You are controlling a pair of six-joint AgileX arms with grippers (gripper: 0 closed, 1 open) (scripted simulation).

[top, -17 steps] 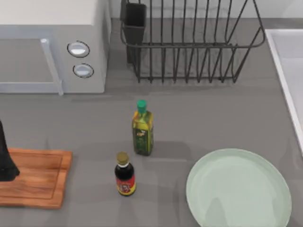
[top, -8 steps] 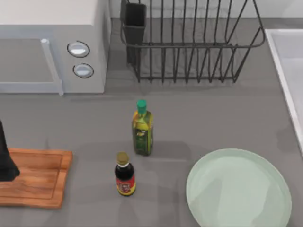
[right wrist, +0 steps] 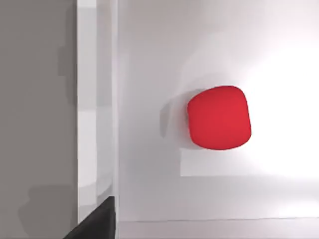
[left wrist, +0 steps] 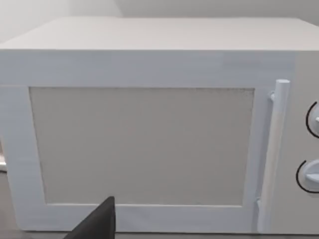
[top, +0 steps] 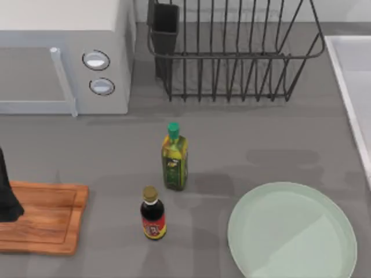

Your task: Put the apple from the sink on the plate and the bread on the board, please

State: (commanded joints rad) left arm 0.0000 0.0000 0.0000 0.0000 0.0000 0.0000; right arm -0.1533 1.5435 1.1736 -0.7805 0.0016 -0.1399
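Looking left to right from the plate (top: 291,233): board (top: 40,217) far left, past two bottles (top: 174,157); my left arm (top: 7,194) parked over it. Sink (top: 353,81) right of the plate; apple (right wrist: 219,118) on its floor. Bread unseen. Finger state: cannot tell, either gripper.

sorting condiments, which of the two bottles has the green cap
The olive-green bottle, standing farther from the plate's front edge, toward the dish rack. The dark bottle has a tan cap.
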